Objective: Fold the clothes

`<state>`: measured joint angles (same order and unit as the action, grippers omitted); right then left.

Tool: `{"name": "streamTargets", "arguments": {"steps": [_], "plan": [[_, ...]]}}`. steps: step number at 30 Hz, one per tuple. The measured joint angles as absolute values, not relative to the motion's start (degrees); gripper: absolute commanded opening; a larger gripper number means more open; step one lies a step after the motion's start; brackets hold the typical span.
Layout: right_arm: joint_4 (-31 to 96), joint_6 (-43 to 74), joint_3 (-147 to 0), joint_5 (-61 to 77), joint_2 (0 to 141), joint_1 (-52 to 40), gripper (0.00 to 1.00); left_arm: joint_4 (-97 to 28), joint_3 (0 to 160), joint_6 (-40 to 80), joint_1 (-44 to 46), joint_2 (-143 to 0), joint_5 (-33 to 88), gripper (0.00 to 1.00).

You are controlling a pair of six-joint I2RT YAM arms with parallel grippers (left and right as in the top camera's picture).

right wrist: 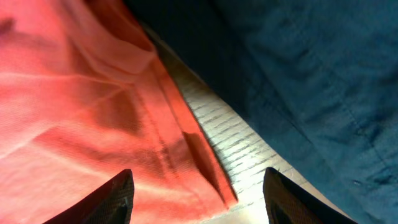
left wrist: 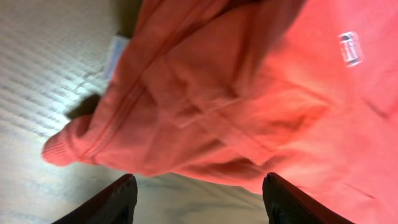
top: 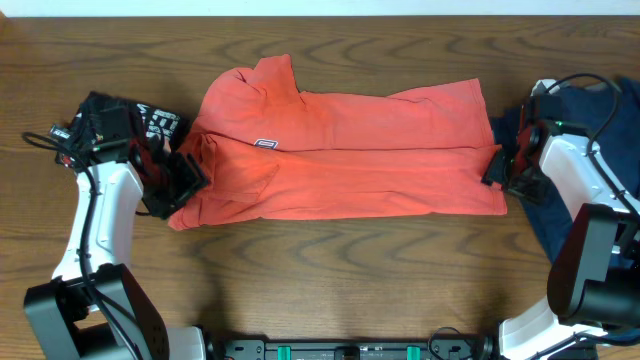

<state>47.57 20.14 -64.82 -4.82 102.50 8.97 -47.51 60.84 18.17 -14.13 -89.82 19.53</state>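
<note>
The coral-red T-shirt [top: 340, 150] lies across the middle of the wooden table, folded lengthwise, its small white chest print [top: 266, 144] up. My left gripper [top: 185, 180] is open at the shirt's left end, by the bunched sleeve [left wrist: 205, 106]; its fingers [left wrist: 196, 205] hold nothing. My right gripper [top: 497, 168] is open at the shirt's right hem corner [right wrist: 211, 180], its fingers [right wrist: 196, 199] astride the hem edge, empty. A dark navy shirt [top: 575, 150] lies under the right arm and shows in the right wrist view [right wrist: 311, 81]. A black shirt with white lettering [top: 150, 118] lies behind the left arm.
The wooden table [top: 330, 280] runs to the front, where the arm bases and a black rail [top: 350, 350] stand. The far table edge [top: 320, 12] is at the top.
</note>
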Motion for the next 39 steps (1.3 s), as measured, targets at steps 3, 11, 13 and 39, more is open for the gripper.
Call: {"name": "streamTargets", "arguments": {"steps": [3,11,13,39], "plan": [[44.1,20.1,-61.3,-4.8,102.5,9.0,0.61,-44.2,57.1,18.4,-14.0,-89.8,18.0,0.66],[36.4,17.6,-55.4,0.2,101.2,9.0,0.18,-32.6,46.8,21.7,-13.8,-89.9,16.5,0.34],[36.9,17.6,-55.0,1.2,100.9,9.0,0.10,-30.6,45.1,22.2,-13.8,-89.9,16.3,0.31],[58.0,27.4,-52.8,-14.9,101.4,9.0,0.11,-47.8,41.9,29.4,-22.1,-88.1,9.0,0.06]]}}
